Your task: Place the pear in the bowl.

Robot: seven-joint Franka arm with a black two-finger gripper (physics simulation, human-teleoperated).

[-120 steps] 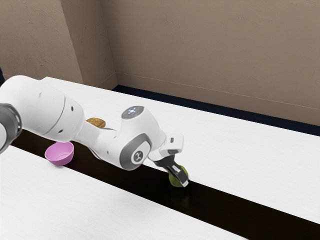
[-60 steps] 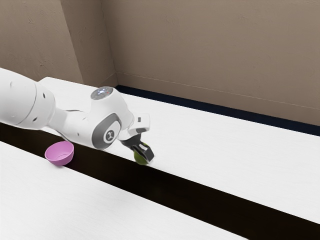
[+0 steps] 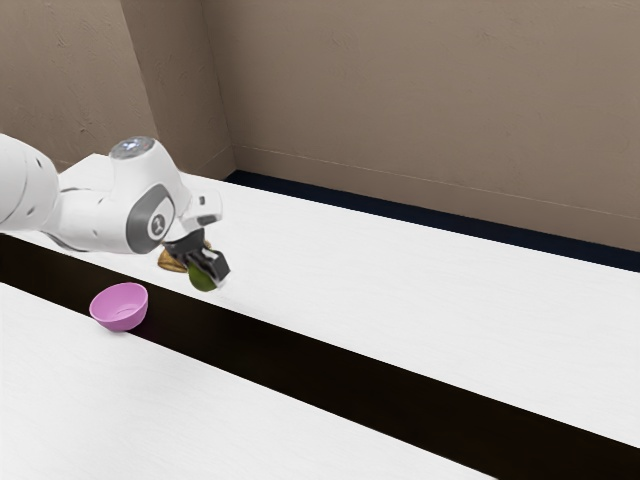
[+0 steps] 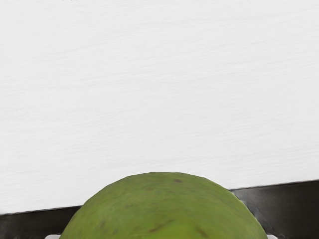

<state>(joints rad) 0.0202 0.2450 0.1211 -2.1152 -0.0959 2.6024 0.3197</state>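
Clearly, the jaws are closed around the pear (image 3: 204, 277), pinching it from two sides: in the wrist view its rounded green skin, flecked with darker marks, sits between them, with a small pale bit of the jaws at either side. The pear is outside the bowl (image 3: 120, 321), and the two are apart. In the exterior view, the arm (image 3: 88, 220) reaches in from the left, its hand tilted, and the jaws slant down toward the right with the pear at their lower end. I cannot tell how much space there is between the pear and the counter (image 3: 450, 330). The pink bowl stands upright on the dark strip (image 3: 320, 375) that runs across the white counter, its open top up and part of its inner wall in sight. Seen from that side, it is left of the pear and closer to the camera. A golden-brown thing (image 3: 171, 263) is partly hidden behind the jaws and the pear, on the far side of the dark strip; I cannot make out what it is, nor whether it touches them. Past the counter's far edge runs a dark blue band (image 3: 400, 211), and behind that rises the brown wall (image 3: 420, 100)
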